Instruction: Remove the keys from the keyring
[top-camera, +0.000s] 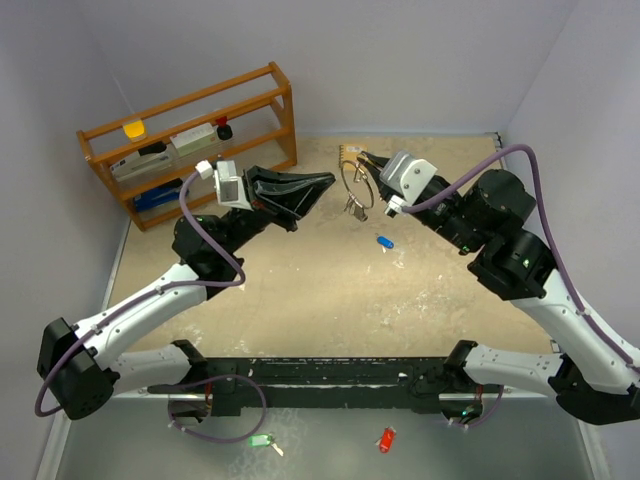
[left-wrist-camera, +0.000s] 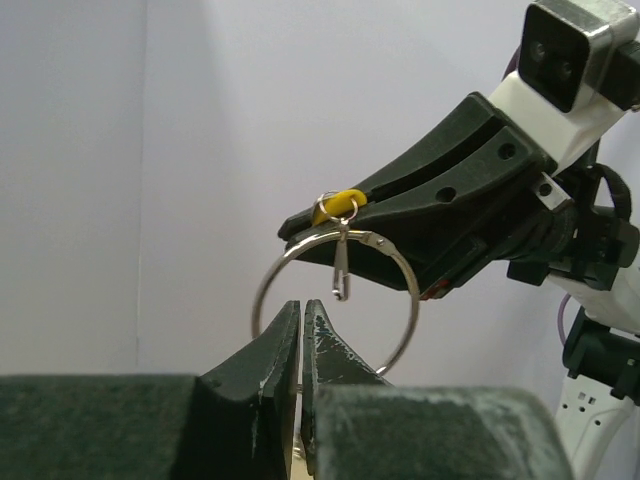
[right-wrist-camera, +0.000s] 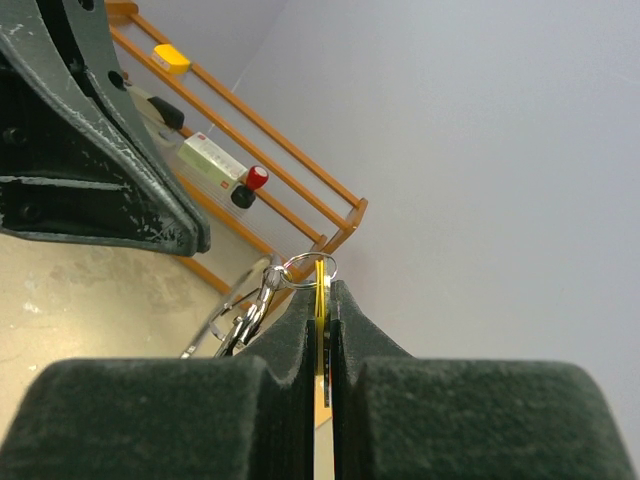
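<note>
Clamping the yellow-headed key (right-wrist-camera: 320, 345) between its fingers, the right end effector (right-wrist-camera: 320, 290) holds the keyring (left-wrist-camera: 414, 305) in the air above the desk (top-camera: 300, 290). The ring hangs just under its tip. The left end effector (left-wrist-camera: 301, 320) has its fingers together just short of the ring. A blue key (top-camera: 385, 241) lies on the desk, near the right end effector.

Beige table (top-camera: 330, 290) bears a blue key (top-camera: 385, 241), wooden rack (top-camera: 190, 140).
</note>
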